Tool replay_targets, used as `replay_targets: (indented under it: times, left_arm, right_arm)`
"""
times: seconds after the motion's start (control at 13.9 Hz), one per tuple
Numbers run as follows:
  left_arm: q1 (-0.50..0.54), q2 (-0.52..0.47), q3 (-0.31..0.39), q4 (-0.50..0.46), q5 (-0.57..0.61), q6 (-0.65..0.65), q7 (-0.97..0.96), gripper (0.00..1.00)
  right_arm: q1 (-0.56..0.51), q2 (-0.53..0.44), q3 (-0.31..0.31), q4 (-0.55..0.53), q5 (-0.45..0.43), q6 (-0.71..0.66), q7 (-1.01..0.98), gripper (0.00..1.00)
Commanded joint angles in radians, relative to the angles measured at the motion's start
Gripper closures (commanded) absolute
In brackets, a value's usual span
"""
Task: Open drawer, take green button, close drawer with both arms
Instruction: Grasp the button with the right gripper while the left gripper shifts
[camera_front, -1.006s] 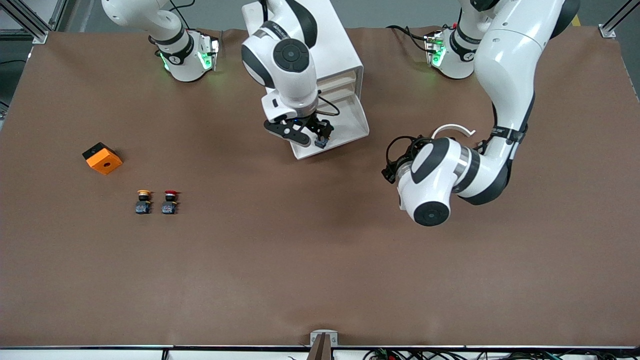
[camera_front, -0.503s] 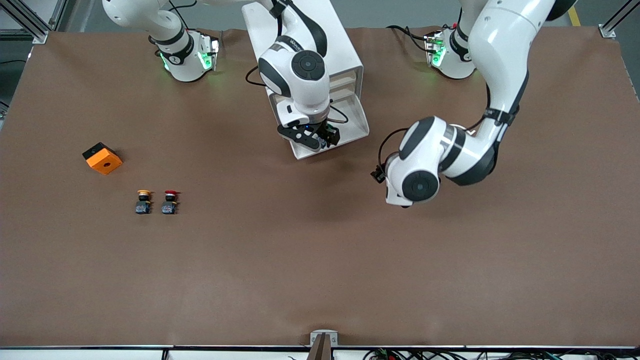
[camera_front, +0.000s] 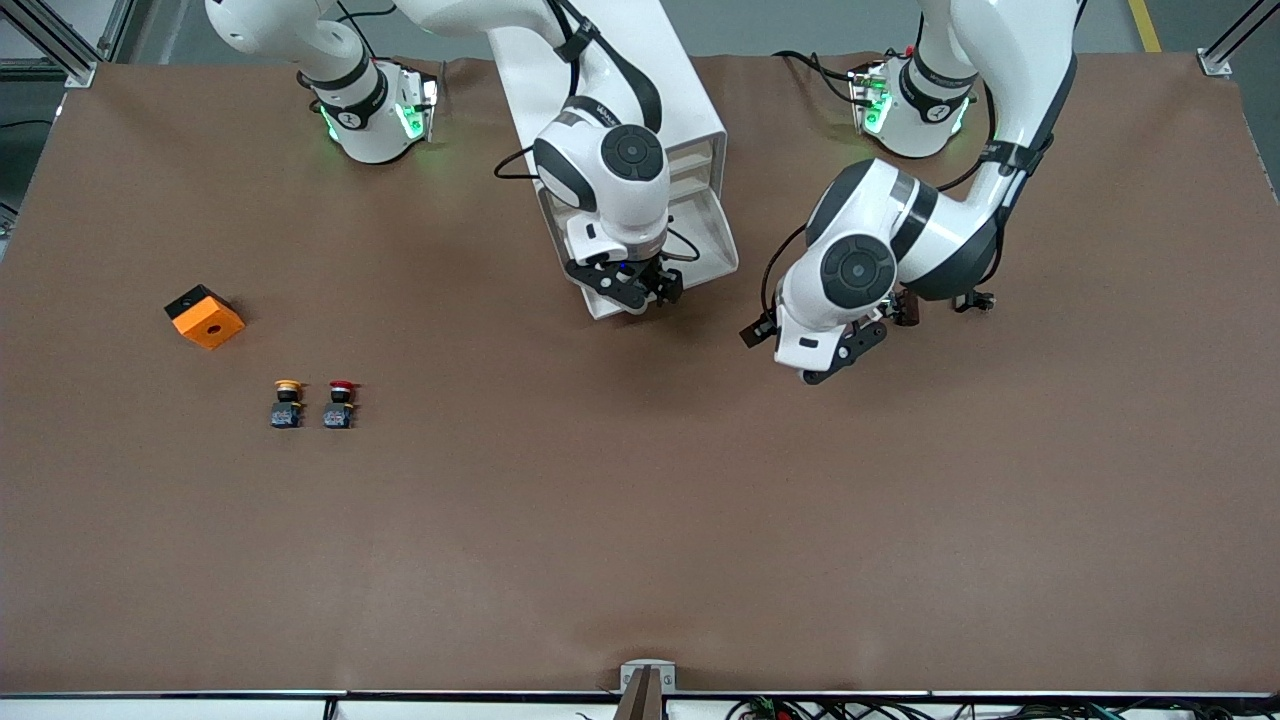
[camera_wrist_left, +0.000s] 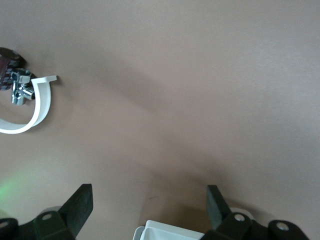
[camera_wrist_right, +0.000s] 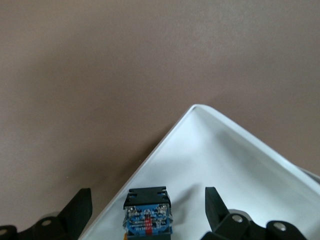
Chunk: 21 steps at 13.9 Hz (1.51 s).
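Observation:
The white cabinet (camera_front: 660, 70) stands between the arms' bases, with its lowest drawer (camera_front: 715, 240) pulled out. My right gripper (camera_front: 640, 290) is low over the drawer's front corner and open. In the right wrist view the button (camera_wrist_right: 147, 212) lies in the drawer (camera_wrist_right: 225, 160) between the open fingers (camera_wrist_right: 77, 207), apart from both. Only its dark black-blue body shows; its cap is hidden. My left gripper (camera_front: 835, 360) is open and empty over the table beside the drawer, toward the left arm's end. A corner of the drawer (camera_wrist_left: 170, 232) shows between its fingers (camera_wrist_left: 80, 202).
An orange block (camera_front: 205, 317), a yellow-capped button (camera_front: 287, 402) and a red-capped button (camera_front: 340, 402) stand toward the right arm's end. A white curved piece (camera_wrist_left: 30, 107) and a small dark part (camera_wrist_left: 12, 82) lie on the table near the left arm.
My right gripper has come down over the button in the drawer's front corner. My left arm has swung its hand toward the drawer and turned the gripper downward.

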Motion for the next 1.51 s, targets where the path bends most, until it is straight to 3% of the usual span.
replay_targets:
  times: [0.0, 0.36, 1.44]
  left_arm:
    - [0.001, -0.047, -0.03, -0.073, 0.071, 0.05, 0.009, 0.0]
    - [0.001, -0.072, -0.044, -0.102, 0.079, 0.134, -0.005, 0.0]
    - [0.013, -0.061, -0.059, -0.092, 0.117, 0.205, 0.013, 0.0]
  right_arm:
    - [0.026, 0.017, -0.013, 0.009, -0.017, 0.007, 0.033, 0.0]
    - [0.034, 0.017, -0.012, 0.009, -0.016, 0.0, 0.034, 0.0]
    - [0.032, 0.003, -0.012, 0.011, -0.014, -0.019, 0.034, 0.0]
